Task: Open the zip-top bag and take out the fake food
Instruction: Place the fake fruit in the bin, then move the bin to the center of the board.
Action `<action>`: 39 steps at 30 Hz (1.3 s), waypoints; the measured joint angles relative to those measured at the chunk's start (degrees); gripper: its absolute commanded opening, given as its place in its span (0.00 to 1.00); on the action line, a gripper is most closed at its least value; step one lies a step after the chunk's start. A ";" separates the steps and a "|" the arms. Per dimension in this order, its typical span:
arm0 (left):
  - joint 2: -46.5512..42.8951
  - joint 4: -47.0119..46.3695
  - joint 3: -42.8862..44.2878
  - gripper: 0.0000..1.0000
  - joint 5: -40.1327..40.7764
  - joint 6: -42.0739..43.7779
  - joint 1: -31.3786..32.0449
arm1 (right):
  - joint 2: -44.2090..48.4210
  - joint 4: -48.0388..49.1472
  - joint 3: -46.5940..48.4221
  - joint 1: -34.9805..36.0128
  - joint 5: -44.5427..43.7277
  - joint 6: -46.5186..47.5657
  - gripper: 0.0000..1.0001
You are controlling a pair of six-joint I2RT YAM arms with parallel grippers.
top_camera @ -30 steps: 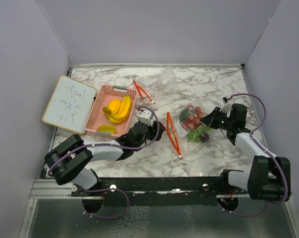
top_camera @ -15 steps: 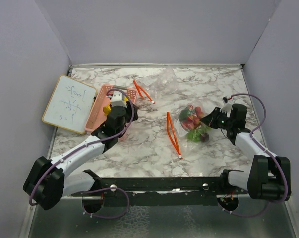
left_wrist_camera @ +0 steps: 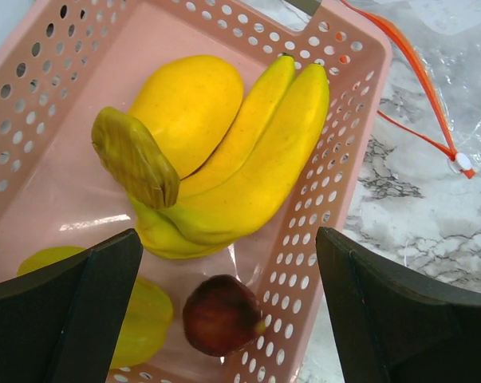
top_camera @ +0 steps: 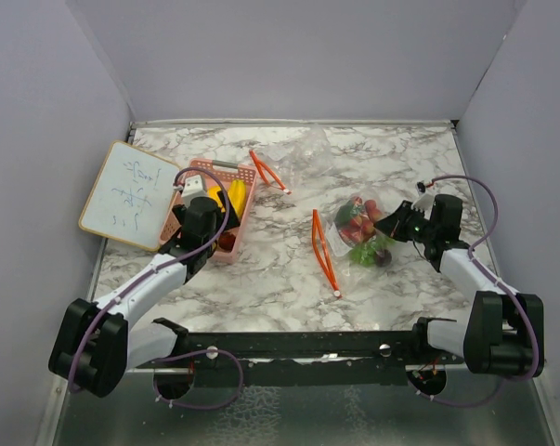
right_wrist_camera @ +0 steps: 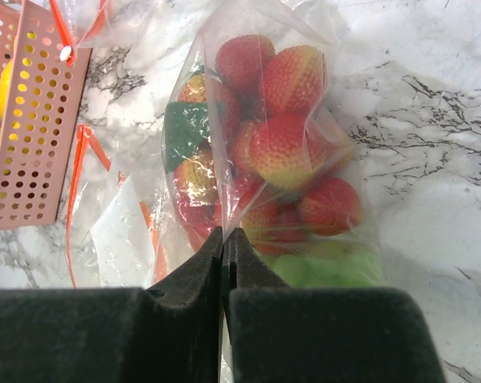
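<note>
The zip-top bag [top_camera: 358, 228] lies right of centre with its orange zip strip [top_camera: 324, 251] spread out to the left. Fake food shows through the plastic: red strawberries [right_wrist_camera: 280, 144] and a green piece [right_wrist_camera: 184, 128]. My right gripper [right_wrist_camera: 224, 239] is shut on a fold of the bag's plastic, and it shows at the bag's right side [top_camera: 396, 226] in the top view. My left gripper [left_wrist_camera: 228, 279] hangs open over the pink basket [left_wrist_camera: 336, 159]. A dark red fruit [left_wrist_camera: 222, 313] lies loose below its jaws, beside yellow bananas [left_wrist_camera: 248, 167] and a yellow round fruit [left_wrist_camera: 188, 104].
A small whiteboard [top_camera: 129, 195] lies left of the basket [top_camera: 245, 190]. A second clear bag [top_camera: 293, 153] with an orange zip rests at the back centre. Grey walls close in the table on three sides.
My left arm swung from beside the bag over to the basket and its jaws opened. The dark red fruit now lies in the basket. The right arm has not moved.
</note>
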State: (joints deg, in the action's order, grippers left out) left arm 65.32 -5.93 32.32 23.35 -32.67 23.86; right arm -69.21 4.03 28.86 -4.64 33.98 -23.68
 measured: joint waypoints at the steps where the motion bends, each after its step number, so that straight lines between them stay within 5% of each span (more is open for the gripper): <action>1: -0.07 0.02 0.00 0.90 -0.44 -0.11 0.00 | 0.00 -0.02 0.00 0.00 0.00 0.00 0.02; 7: -1.11 -5.73 -3.96 0.91 -6.01 -3.61 1.79 | 0.92 -1.07 0.04 0.00 0.09 0.07 0.02; 16: 10.54 -13.42 -2.64 0.87 -8.28 -3.89 19.26 | 6.38 -5.49 0.90 0.00 1.07 0.31 0.02; 28: 22.56 -22.10 1.92 0.83 -8.92 -4.09 28.65 | 8.37 -7.08 3.13 0.00 3.43 0.44 0.02; 39: 20.70 -14.71 2.78 0.83 -5.90 -2.54 27.34 | 8.33 -7.39 3.13 0.00 3.43 1.46 0.02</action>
State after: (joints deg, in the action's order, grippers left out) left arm 86.02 -20.64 35.09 17.45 -35.20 51.20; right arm -60.88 -3.36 31.99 -4.64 37.41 -22.22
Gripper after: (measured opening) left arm 0.835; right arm 0.022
